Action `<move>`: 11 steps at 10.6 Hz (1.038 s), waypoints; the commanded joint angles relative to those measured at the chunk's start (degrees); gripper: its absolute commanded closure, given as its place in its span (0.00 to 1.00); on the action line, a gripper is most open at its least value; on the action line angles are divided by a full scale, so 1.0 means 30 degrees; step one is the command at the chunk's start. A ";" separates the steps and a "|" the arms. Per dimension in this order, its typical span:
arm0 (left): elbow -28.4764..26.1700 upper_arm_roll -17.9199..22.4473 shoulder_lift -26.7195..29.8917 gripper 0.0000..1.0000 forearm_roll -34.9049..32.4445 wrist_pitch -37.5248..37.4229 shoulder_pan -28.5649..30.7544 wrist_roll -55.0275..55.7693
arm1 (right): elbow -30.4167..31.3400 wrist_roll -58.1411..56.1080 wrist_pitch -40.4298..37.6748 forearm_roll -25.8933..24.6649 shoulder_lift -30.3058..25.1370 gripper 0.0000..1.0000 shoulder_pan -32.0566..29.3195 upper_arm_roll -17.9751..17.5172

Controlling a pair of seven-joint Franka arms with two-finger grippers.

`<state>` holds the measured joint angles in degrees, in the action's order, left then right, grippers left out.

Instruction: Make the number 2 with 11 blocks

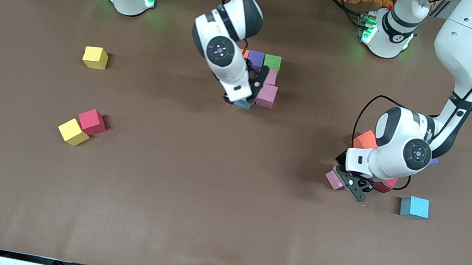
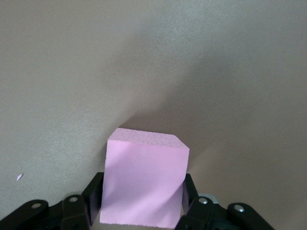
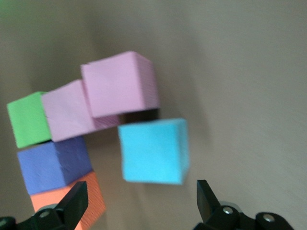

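The number 2 (image 1: 261, 76) is only partly built, lying on the worktop (image 1: 219, 226) close to the robots' bases. Its row farthest from the front camera reads orange, purple block (image 1: 256, 58), green block (image 1: 272, 62). From the green end two pink blocks (image 1: 267, 95) step down toward the camera, and a light blue block (image 3: 153, 151) sits beside the nearer pink one, on the side toward the right arm's end. That looks like the start of the digit's middle row, which would explain why the light blue cube is set just there. Six cubes are in place by my count, so about half the figure remains.

The right claw (image 1: 249, 90) hangs just over the light blue block, released, its fingers spread wide on either side and gripping nothing.

The left claw (image 1: 355, 186) is just above the worktop, well away from the number 2 toward the left arm's end, in a loose cluster of spare cubes. Its fingers (image 2: 93, 199) are closing around a pink block (image 2: 144, 187), but it has not yet gripped that cube, likely the next piece to carry over.

Two yellow blocks and a red one lie spare toward the right arm's end.
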<state>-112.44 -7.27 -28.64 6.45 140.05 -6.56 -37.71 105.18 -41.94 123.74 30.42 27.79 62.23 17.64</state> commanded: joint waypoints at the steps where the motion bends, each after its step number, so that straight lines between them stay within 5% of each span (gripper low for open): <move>1: 0.0039 0.0079 0.0320 0.32 -0.0100 -0.0423 -0.0333 0.0675 | -0.1243 -0.0257 -0.1514 0.0175 -0.0300 0.00 -0.0264 0.3155; 3: 0.0184 -0.0096 0.0523 0.32 -0.0100 -0.0423 -0.0567 0.1377 | -0.2708 -0.1133 -0.1695 0.0231 -0.0123 0.00 -0.3146 0.5158; 7: 0.1412 -0.0126 0.0816 0.39 -0.0130 -0.1912 -0.2174 0.2138 | -0.3592 -0.2341 -0.3215 -0.0030 -0.0094 0.00 -0.9016 0.5279; 9: 0.1649 -0.0155 0.1138 0.42 -0.0130 -0.2004 -0.3462 0.2317 | -0.3740 -0.2543 -0.2957 -0.2448 -0.0036 0.00 -1.1563 0.5252; 11: 0.2000 -0.0387 0.1170 0.42 -0.0101 -0.2092 -0.4461 0.2666 | -0.3594 -0.2515 -0.3070 -0.2845 0.0024 0.00 -1.2946 0.5193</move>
<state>-107.00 -8.30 -25.86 6.45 135.06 -18.19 -31.05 95.32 -49.98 115.34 23.17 27.50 25.87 34.15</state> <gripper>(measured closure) 0.419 0.000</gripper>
